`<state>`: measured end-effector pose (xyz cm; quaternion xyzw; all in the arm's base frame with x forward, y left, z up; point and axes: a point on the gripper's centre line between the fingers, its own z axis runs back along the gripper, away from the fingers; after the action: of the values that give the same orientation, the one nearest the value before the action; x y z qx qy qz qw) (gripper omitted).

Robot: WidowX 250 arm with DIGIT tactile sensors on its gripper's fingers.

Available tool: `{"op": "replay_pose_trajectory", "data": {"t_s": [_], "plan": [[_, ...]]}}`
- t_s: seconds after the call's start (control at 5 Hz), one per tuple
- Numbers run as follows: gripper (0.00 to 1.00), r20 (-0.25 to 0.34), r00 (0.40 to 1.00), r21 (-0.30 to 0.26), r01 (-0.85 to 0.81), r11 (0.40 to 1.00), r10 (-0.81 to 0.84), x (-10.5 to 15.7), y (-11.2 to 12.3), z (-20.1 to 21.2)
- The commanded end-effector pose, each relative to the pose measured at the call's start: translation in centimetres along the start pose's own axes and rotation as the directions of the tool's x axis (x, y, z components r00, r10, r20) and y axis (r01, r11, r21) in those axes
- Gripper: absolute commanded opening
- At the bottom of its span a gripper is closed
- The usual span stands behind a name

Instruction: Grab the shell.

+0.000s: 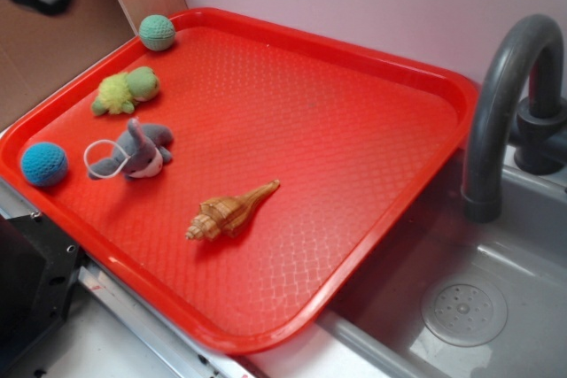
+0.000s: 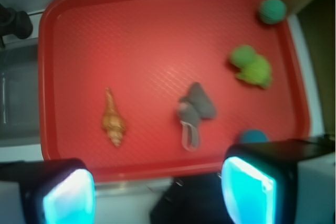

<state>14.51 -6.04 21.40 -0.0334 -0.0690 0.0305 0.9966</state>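
The shell (image 1: pixel 230 212) is a tan-brown striped spiral with a long pointed tail, lying flat on the red tray (image 1: pixel 354 130) toward its front. In the wrist view the shell (image 2: pixel 113 120) lies left of centre, tail pointing away. My gripper (image 2: pixel 157 192) is open, its two cyan-padded fingers (image 2: pixel 68 198) wide apart at the bottom of the wrist view, high above the tray's near rim, with nothing between them. Part of the gripper shows in the exterior view, at the top left corner.
A grey plush toy (image 1: pixel 133 152) with a white loop lies left of the shell. On the tray's left side are a green plush (image 1: pixel 126 90), a teal ball (image 1: pixel 157 32) and a blue ball (image 1: pixel 44 164). A grey faucet (image 1: pixel 505 104) and sink (image 1: pixel 461 307) stand to the right.
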Motion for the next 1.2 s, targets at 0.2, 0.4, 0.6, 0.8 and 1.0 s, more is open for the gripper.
{"op": "replay_pose_trajectory", "data": {"t_s": [0.2, 0.4, 0.6, 0.8, 1.0], "plan": [[1.0, -0.072, 0.981, -0.123, 0.171, 0.978, -0.181, 1.8, -4.7, -7.6], [1.0, -0.121, 0.967, -0.178, 0.2, 0.963, -0.223, 2.0, -4.7, -9.6], [1.0, -0.162, 0.954, -0.17, 0.225, 0.959, -0.253, 1.8, -4.7, -11.5], [1.0, -0.2, 0.945, -0.133, 0.235, 0.963, -0.259, 1.5, -4.3, -13.3], [1.0, -0.243, 0.925, -0.094, 0.276, 0.957, -0.29, 1.2, -4.3, -15.7]]}}
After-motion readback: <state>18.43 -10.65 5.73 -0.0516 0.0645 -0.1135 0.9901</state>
